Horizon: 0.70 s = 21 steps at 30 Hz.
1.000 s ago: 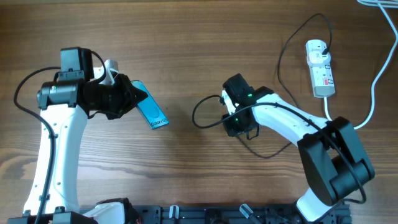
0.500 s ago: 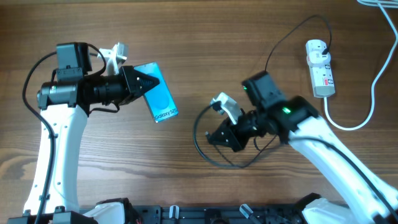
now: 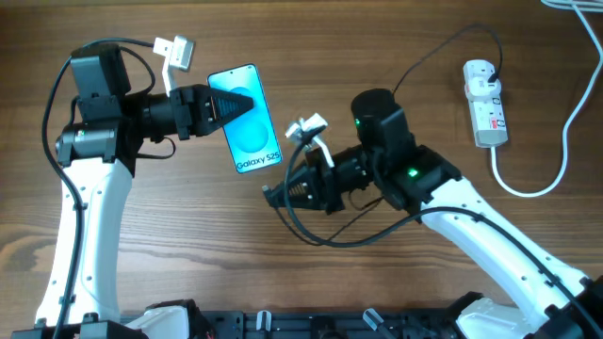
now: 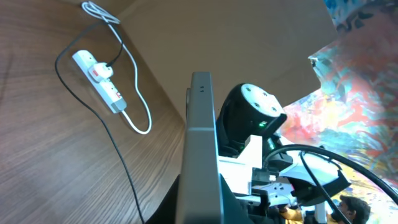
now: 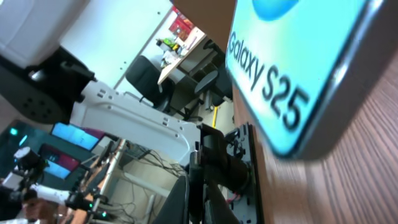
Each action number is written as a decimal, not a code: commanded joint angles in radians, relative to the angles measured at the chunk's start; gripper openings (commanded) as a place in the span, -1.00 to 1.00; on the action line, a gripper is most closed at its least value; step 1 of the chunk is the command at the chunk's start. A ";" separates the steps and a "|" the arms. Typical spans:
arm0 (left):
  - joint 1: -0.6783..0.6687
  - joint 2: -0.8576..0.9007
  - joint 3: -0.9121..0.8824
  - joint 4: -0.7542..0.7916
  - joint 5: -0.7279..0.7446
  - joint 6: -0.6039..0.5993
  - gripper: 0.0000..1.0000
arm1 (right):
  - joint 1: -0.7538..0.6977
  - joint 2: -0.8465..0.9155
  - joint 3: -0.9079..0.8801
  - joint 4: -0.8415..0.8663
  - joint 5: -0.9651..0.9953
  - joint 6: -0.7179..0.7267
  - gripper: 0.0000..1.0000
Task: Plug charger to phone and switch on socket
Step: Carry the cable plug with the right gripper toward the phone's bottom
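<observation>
The phone (image 3: 247, 122), cyan screen with "Galaxy S25" at its near end, is held above the table by my left gripper (image 3: 219, 107), shut on its far end. In the left wrist view the phone (image 4: 200, 143) shows edge-on between the fingers. My right gripper (image 3: 283, 193) is shut on the charger's plug tip, just below and right of the phone's near end, apart from it. The phone (image 5: 298, 68) fills the right wrist view's upper right. The charger's black cable (image 3: 325, 240) loops under the right arm and runs to the socket (image 3: 484, 104) at the far right.
The thick white cord (image 3: 565, 132) runs from the socket along the right table edge. The socket (image 4: 102, 84) and the black cable (image 4: 118, 155) also show in the left wrist view. The right arm's body (image 3: 415, 179) lies across the table's middle right.
My left gripper has lifted and turned the phone screen-up and moved it right. My right gripper has swung left with the charger plug toward the phone's near end.
</observation>
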 commanded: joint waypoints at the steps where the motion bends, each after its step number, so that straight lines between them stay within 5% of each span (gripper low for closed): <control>1: 0.003 -0.020 0.016 0.005 0.058 -0.014 -0.92 | 0.008 0.008 0.006 0.043 0.063 0.111 -0.91; 21: 0.003 -0.020 0.016 0.003 0.069 -0.018 -0.92 | 0.007 0.008 0.006 0.118 0.065 0.155 -0.91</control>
